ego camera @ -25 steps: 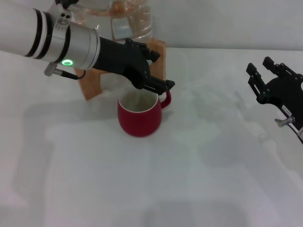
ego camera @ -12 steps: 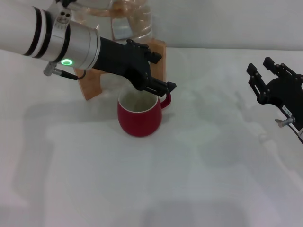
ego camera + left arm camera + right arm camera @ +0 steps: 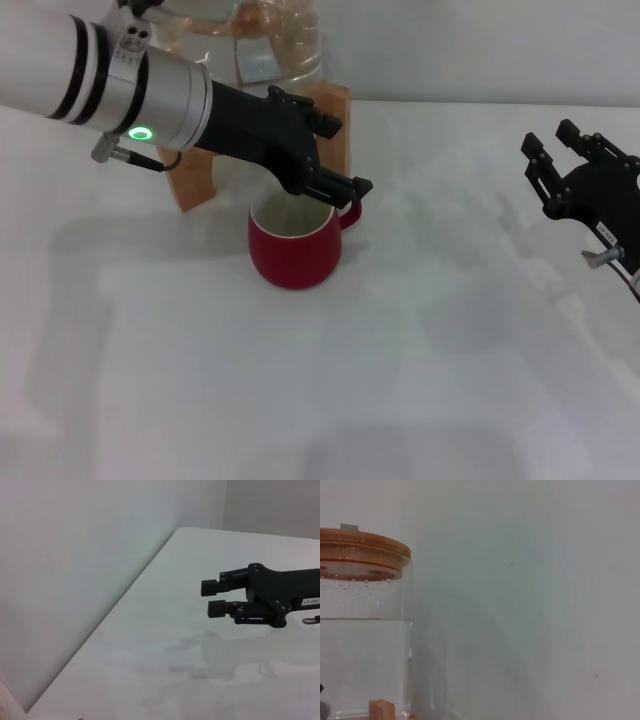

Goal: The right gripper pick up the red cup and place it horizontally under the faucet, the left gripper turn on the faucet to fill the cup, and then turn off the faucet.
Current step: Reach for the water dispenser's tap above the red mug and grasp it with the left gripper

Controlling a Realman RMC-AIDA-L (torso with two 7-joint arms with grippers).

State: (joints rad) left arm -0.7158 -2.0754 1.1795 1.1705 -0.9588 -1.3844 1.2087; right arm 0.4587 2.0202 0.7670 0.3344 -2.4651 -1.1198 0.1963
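The red cup (image 3: 294, 244) stands upright on the desk (image 3: 420, 380), just in front of the wooden stand (image 3: 195, 180) carrying the water jar (image 3: 365, 630). The left gripper (image 3: 330, 170) reaches over the cup's rim; it is open. The right gripper (image 3: 560, 160) hangs well apart from the cup, fingers spread and empty.

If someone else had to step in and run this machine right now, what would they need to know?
Left gripper: over the red cup, in front of the water jar, where the faucet must be; the faucet itself is hidden behind the arm.
Right gripper: open, empty, off to the robot's right, above the table.
Done: cup stands upright on the table below the jar's wooden stand.
Unclear: whether water is flowing, and how full the cup is.
Left: finish filling, turn the faucet off.
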